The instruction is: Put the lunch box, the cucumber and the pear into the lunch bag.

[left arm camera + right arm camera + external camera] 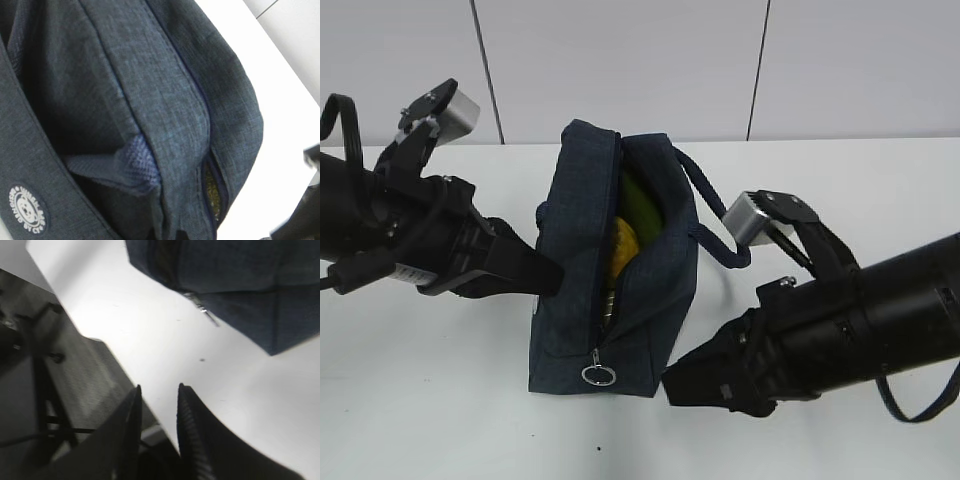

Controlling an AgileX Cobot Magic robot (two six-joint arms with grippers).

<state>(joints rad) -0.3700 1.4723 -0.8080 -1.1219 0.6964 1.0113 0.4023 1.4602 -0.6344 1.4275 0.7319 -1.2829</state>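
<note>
Exterior view: bright, even, diffuse light. Tabletop (440, 400) near white, close to overexposed; only soft, faint shadows beside the bag (610, 270). Focus acceptable; black arms show little surface detail.

Left wrist view: bag (150, 100) fills frame, fabric weave sharp at centre, softer toward lower edge. Dim in upper-left and lower folds. Tabletop (280, 100) at right blown out to white.

Right wrist view: blurred throughout. Bag (240, 285) and zipper pull (202, 309) smeared. Tabletop (150, 320) glares white. Right gripper (159, 410) fingers dark, near silhouette; left part of frame dim.
</note>
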